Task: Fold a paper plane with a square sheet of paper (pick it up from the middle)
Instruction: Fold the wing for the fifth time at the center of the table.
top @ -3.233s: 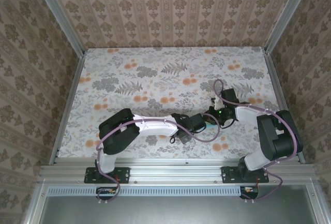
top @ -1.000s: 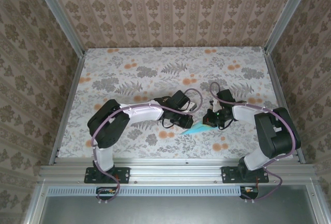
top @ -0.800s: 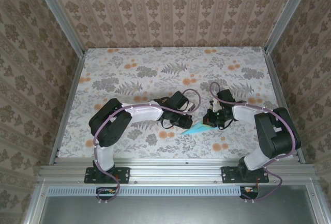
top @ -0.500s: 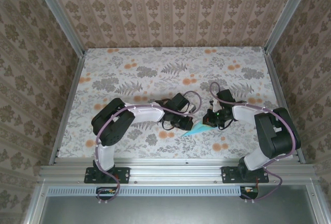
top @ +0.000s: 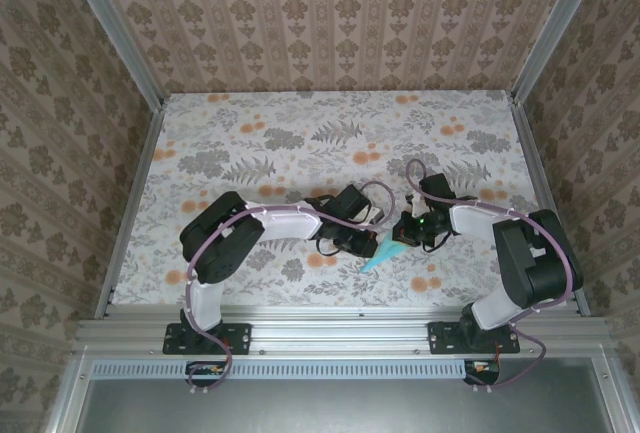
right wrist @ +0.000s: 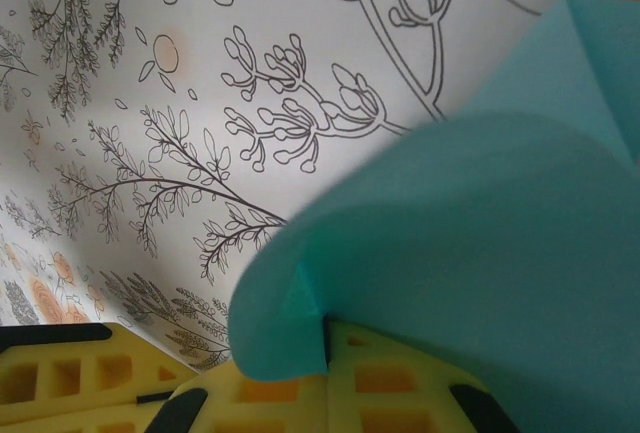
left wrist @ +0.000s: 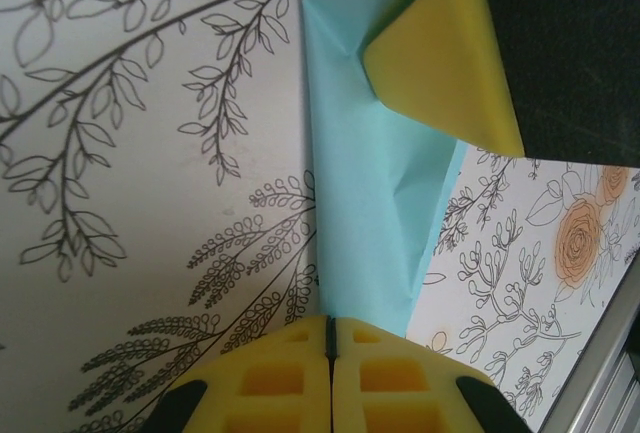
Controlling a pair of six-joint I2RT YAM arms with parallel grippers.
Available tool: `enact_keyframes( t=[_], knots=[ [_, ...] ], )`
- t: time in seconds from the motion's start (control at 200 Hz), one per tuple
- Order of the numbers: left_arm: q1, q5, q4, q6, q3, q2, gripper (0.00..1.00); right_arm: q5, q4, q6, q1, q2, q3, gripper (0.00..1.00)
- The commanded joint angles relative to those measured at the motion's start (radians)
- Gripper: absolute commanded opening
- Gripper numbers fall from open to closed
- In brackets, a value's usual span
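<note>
The paper plane (top: 380,256) is a slim folded turquoise piece hanging between the two grippers just above the near middle of the floral table (top: 300,133), its tip pointing down-left. My right gripper (top: 403,236) is shut on its right end; in the right wrist view the paper (right wrist: 480,223) curls out of the closed seam (right wrist: 327,338). My left gripper (top: 378,243) is shut at the paper's lower left edge. In the left wrist view the turquoise strip (left wrist: 365,203) runs from the closed seam (left wrist: 329,328) up to the right gripper's yellow fingertips (left wrist: 440,63).
Patterned walls and an aluminium frame (top: 330,333) enclose the table on all sides. The left gripper's yellow fingers (right wrist: 60,373) sit at the bottom left corner of the right wrist view, very close to the right gripper. Both arms reach low over the near half.
The left gripper has slid right along the paper toward the right gripper and finished closing. The paper's free tip has swung from pointing left to pointing down-left. The right arm has held still.
</note>
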Motion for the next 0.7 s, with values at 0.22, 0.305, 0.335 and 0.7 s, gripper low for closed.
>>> enact_keyframes(
  t=[0.22, 0.305, 0.335, 0.7],
  knots=[
    [-0.033, -0.038, -0.048, 0.029, 0.032, 0.024, 0.07, 0.072, -0.063, 0.009, 0.007, 0.008, -0.037, 0.0],
    [-0.043, -0.065, -0.077, 0.046, 0.046, 0.036, 0.07, 0.061, -0.054, 0.012, 0.007, 0.008, -0.04, 0.0],
    [-0.047, -0.072, -0.084, 0.049, 0.048, 0.039, 0.07, 0.058, -0.052, 0.013, 0.008, 0.009, -0.039, 0.0],
    [-0.077, -0.167, -0.164, 0.095, 0.067, 0.067, 0.06, -0.005, -0.033, 0.048, 0.004, -0.048, -0.049, 0.22]
  ],
)
